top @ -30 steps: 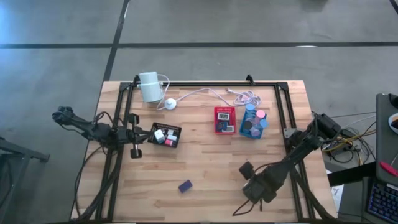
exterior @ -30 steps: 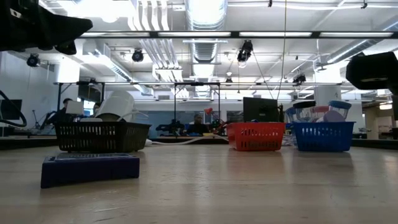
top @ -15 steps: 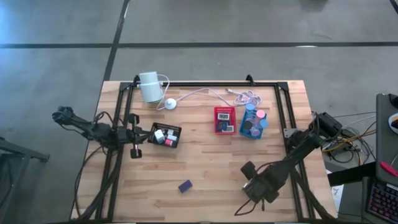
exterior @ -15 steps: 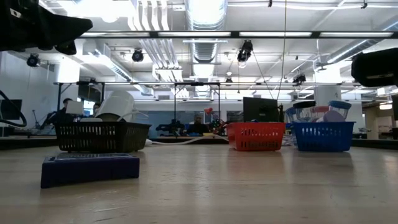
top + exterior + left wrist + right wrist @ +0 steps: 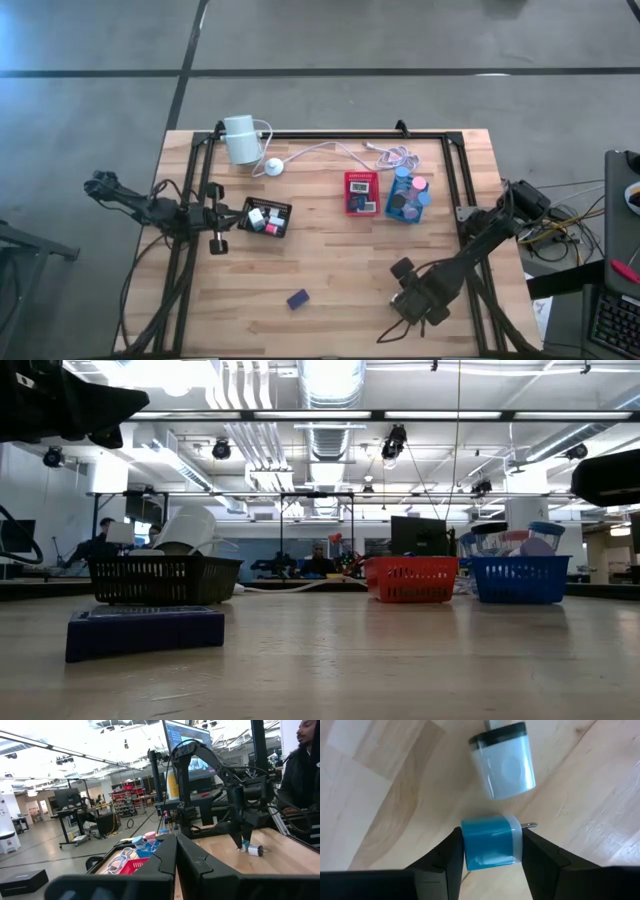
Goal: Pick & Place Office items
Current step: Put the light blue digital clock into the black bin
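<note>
A wooden table (image 5: pixel 330 260) offers broad bare boards along its near edge, where the right gripper (image 5: pixel 490 852) hangs low, its fingers closing on a teal charger plug (image 5: pixel 490 842), having narrowed within the second (a pale one (image 5: pixel 504 762) lies just beyond). The left gripper (image 5: pixel 213 217), pinched together and empty, waits beside the black tray (image 5: pixel 267 217). A purple piece (image 5: pixel 297 299) lies alone, well apart from the red tray (image 5: pixel 361 193) and blue tray (image 5: pixel 407 197)

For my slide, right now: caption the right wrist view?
Right gripper closing around a teal plug, white plug beyond.
</note>
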